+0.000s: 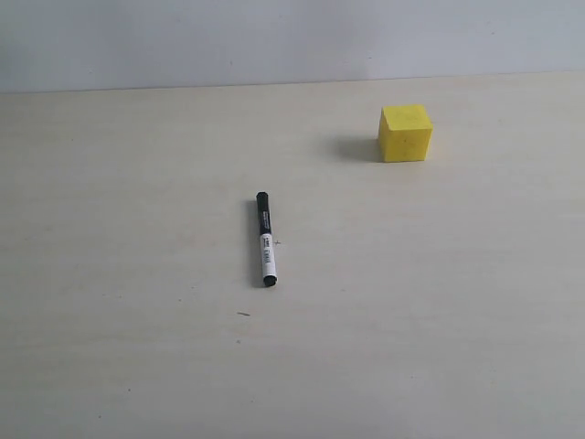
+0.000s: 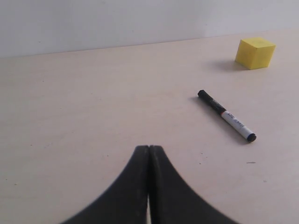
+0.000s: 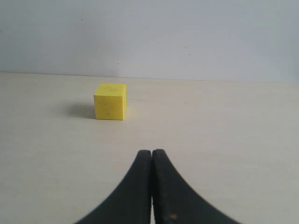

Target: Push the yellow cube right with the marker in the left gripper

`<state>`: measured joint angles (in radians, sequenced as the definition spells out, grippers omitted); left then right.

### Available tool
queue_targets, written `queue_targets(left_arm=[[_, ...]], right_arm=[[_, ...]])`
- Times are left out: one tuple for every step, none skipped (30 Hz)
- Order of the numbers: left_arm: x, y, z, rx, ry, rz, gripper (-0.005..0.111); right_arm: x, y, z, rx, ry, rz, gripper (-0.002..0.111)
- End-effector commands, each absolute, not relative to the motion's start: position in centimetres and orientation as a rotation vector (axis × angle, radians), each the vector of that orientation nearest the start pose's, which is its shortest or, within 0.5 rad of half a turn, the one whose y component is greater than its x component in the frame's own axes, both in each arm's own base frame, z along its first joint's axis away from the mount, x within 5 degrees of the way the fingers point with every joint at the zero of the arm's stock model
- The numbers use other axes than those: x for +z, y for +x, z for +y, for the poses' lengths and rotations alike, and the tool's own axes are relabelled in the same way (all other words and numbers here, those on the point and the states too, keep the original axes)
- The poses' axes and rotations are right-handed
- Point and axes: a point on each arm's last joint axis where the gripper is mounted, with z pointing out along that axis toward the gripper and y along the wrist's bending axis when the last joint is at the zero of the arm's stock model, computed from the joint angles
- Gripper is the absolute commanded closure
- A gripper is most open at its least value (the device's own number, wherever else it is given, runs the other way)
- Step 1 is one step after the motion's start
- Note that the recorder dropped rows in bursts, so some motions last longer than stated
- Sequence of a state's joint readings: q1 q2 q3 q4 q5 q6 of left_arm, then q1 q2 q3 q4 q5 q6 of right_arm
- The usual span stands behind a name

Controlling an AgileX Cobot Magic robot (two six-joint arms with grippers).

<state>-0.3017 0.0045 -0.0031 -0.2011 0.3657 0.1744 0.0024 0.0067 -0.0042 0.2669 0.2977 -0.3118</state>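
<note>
Pale wood-grain table (image 1: pixel 110 347), plain whitish wall (image 1: pixel 274 37) behind, marker (image 1: pixel 266 240) flat mid-table, cube (image 1: pixel 405 133) well apart toward far right, left end effector (image 2: pixel 149 149) pressed closed on nothing, right end effector (image 3: pixel 152 153) likewise closed, empty

marker (image 1: pixel 266 240) flat, unheld | yellow cube (image 1: pixel 405 133) apart | L gripper (image 2: pixel 149 147) closed, prob. empty
</note>
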Motion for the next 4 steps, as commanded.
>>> queue_targets(left_arm=[[18.14,4.87,-2.20,-0.287,0.311,1.819,0.107],[18.14,4.87,-2.20,-0.287,0.311,1.819,0.107],[18.14,4.87,-2.20,-0.287,0.311,1.819,0.107],[18.14,4.87,-2.20,-0.287,0.311,1.819,0.107]], right_arm=[[18.74,5.50,0.70,0.025,-0.112,1.768,0.108],[18.72,5.49,0.70,0.025,-0.112,1.770,0.108],[18.72,5.49,0.70,0.025,-0.112,1.770,0.108],[18.72,5.49,0.70,0.025,-0.112,1.770,0.108]])
